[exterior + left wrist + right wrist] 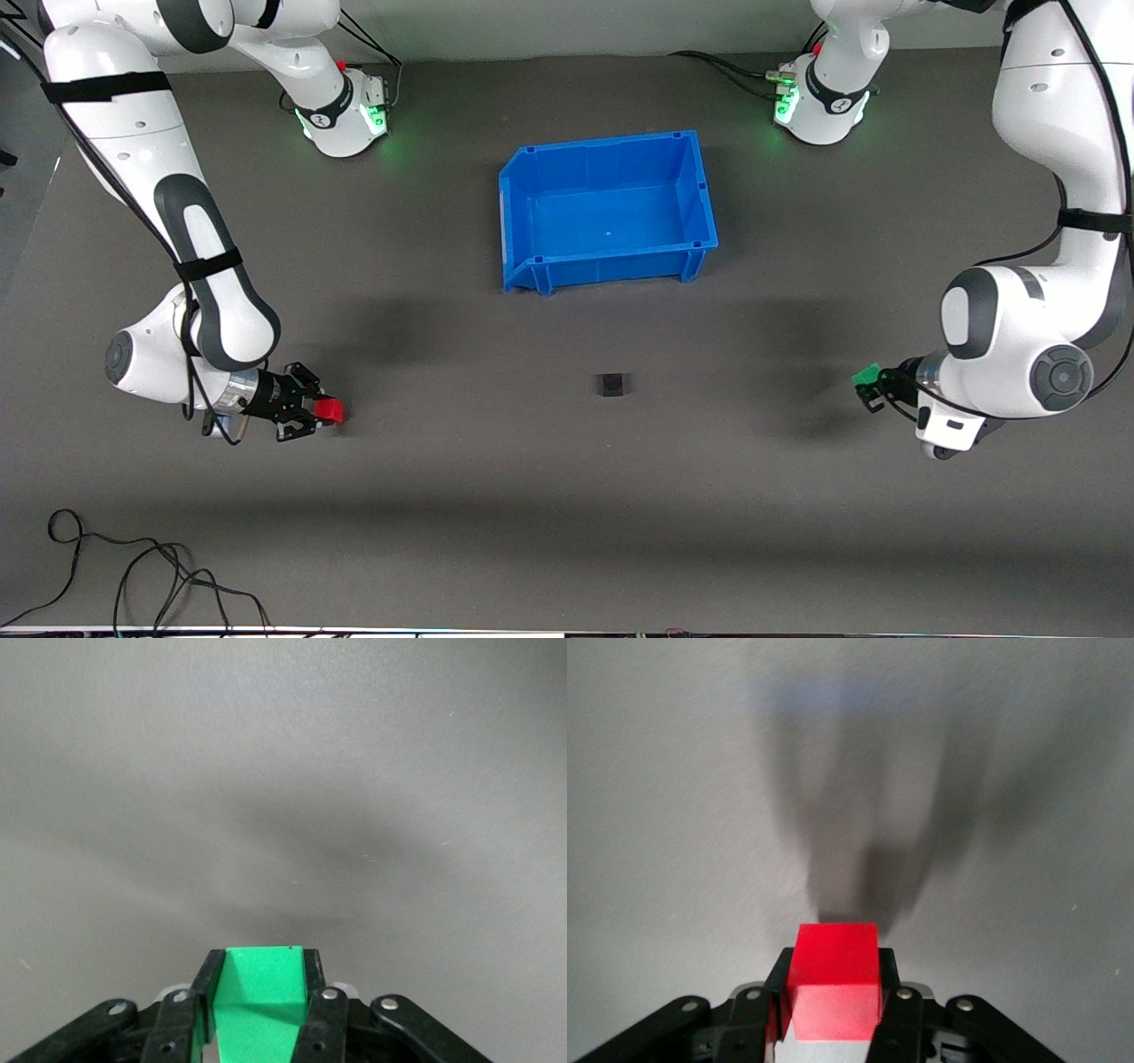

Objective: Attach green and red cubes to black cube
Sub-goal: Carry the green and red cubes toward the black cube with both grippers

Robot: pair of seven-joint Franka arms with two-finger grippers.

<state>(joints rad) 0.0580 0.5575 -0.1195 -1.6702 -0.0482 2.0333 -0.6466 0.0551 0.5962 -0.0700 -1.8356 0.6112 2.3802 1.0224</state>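
The black cube [611,384] sits alone on the grey mat, nearer the front camera than the blue bin. My right gripper [326,411] is low at the right arm's end of the table, shut on the red cube [330,409]; the right wrist view shows that red cube [834,979] pinched between both fingers and just above the mat. My left gripper [868,379] is at the left arm's end, shut on the green cube [866,375]. In the left wrist view the green cube [260,997] fills the gap between the fingers, above the mat.
An empty blue bin [530,215] stands mid-table, farther from the front camera than the black cube. Loose black cables [133,567] lie near the front edge at the right arm's end. Both arm bases stand along the table's back edge.
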